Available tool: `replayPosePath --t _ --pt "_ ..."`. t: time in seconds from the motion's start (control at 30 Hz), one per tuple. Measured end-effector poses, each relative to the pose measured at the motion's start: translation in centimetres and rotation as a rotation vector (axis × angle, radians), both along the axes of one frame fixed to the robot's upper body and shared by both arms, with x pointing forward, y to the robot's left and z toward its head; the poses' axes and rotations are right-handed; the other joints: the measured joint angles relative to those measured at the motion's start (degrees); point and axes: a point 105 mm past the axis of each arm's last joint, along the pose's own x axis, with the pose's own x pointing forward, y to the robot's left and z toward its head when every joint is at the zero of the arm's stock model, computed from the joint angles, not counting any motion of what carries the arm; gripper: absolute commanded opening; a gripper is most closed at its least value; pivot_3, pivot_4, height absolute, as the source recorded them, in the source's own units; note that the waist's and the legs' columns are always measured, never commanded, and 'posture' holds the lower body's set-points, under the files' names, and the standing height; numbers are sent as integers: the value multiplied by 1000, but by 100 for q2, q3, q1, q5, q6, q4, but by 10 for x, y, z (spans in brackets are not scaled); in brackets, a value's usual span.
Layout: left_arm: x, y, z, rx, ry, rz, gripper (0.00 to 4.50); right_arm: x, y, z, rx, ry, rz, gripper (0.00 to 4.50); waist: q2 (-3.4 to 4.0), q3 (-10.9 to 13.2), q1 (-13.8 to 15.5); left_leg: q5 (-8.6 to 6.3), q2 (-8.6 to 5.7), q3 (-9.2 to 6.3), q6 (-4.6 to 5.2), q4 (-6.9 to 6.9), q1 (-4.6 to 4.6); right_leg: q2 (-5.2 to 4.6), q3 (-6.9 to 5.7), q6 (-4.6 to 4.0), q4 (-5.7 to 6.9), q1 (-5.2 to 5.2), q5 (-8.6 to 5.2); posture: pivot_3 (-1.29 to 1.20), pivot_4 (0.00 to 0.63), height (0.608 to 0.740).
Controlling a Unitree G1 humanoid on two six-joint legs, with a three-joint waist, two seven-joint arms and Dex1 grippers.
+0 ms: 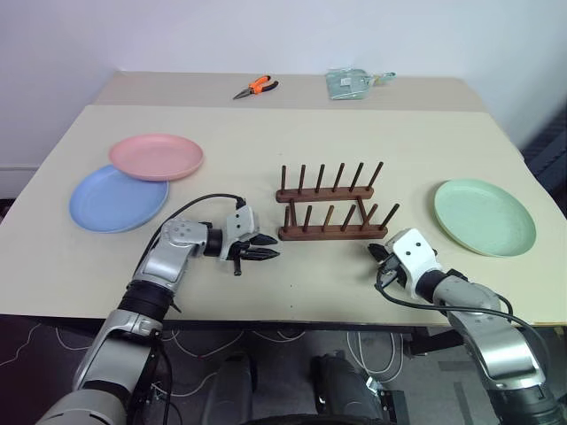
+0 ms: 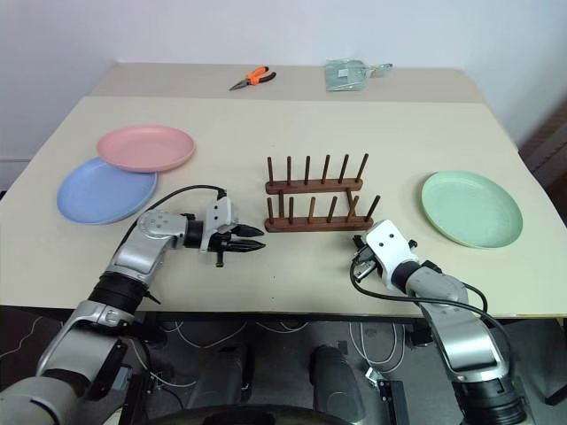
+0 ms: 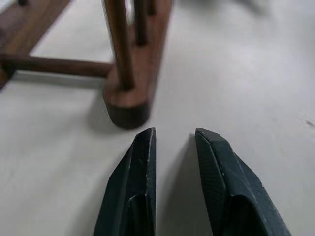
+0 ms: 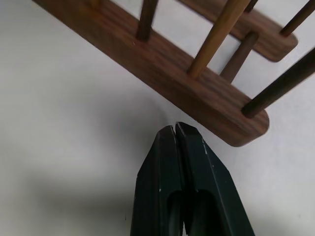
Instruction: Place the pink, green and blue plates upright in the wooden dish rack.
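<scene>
1. Wooden dish rack (image 1: 332,205) stands at the centre of the beige table (image 1: 266,133), empty, its two rows of thin pegs upright on low dark base rails
2. Table carries everything here; a second tabletop butts against it at 12 o'clock
3. Blue plate (image 1: 111,202) lies flat at about 9 o'clock from the rack, well apart from it
4. Pink plate (image 1: 157,156) lies flat at roughly 10 o'clock from the rack, its near edge overlapping the blue plate's far edge
5. Green plate (image 1: 485,215) lies flat at 3 o'clock from the rack, alone and apart from it
6. Left gripper (image 1: 268,253) hovers low over the table at about 8 o'clock from the rack, just beside the end of the near rail; in the left wrist view its two black fingers (image 3: 133,187) stand slightly apart with nothing between them
7. Right gripper (image 1: 376,251) sits at about 5 o'clock from the rack, close to the other end of the near rail; in the right wrist view its fingers (image 4: 167,182) are pressed together, empty
8. Clear plastic packet (image 1: 350,83) lies at 12 o'clock on the far tabletop
9. Orange-handled pliers (image 1: 256,88) lie at 11 o'clock, left of the packet
</scene>
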Motion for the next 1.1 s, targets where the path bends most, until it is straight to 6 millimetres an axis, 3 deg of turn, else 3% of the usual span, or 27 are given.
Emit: replayPosePath --t 0.27,0.47,0.6,0.63,0.8,0.87,0.93,1.0,1.1 --pt "30 -16 2 -26 -42 141 1279 42 1 1 -5 -53 -87 0 1 -19 -26 -1 0 -11 1 18 8 7 -1 -1 0 25 2 0 150 732" --pt "34 -14 1 -20 -66 139 1279 50 -2 2 -10 -65 -95 0 2 -19 -62 -2 0 -13 2 16 8 10 0 0 1 25 2 0 150 732" --pt "33 -3 2 21 -96 125 1233 39 -3 3 -11 -52 -53 1254 1 -22 -137 -2 2 -18 3 10 12 14 -1 0 4 25 2 0 150 732" --pt "32 4 1 38 -102 122 1233 34 -5 3 -4 -47 -45 1744 0 -26 -169 -5 6 -18 8 7 15 18 1 0 4 25 1 0 150 732" --pt "33 57 4 9 -46 241 3634 6 -9 18 23 -60 21 4410 -3 -29 -447 -10 16 -7 16 -45 81 34 25 -10 11 36 -3 0 150 732" --pt "36 75 6 -60 -18 352 4430 0 -4 30 38 -88 59 4429 -8 -24 -466 -10 15 -10 16 -65 102 42 35 0 12 38 -13 0 150 732" --pt "48 98 18 -165 -21 535 4430 -4 3 39 33 -109 109 4429 -27 -9 -434 -9 15 -16 16 -67 87 43 33 0 16 25 -13 0 150 732" --pt "61 121 42 -308 -65 711 4430 -7 8 42 37 -113 137 4429 -47 3 -371 -9 13 -14 15 -65 79 38 33 2 11 24 -12 0 150 732" --pt "73 152 99 -544 -190 904 4430 -6 17 40 46 -106 168 4429 -69 19 -280 -9 5 -11 14 -59 53 27 33 0 3 14 0 0 150 732"
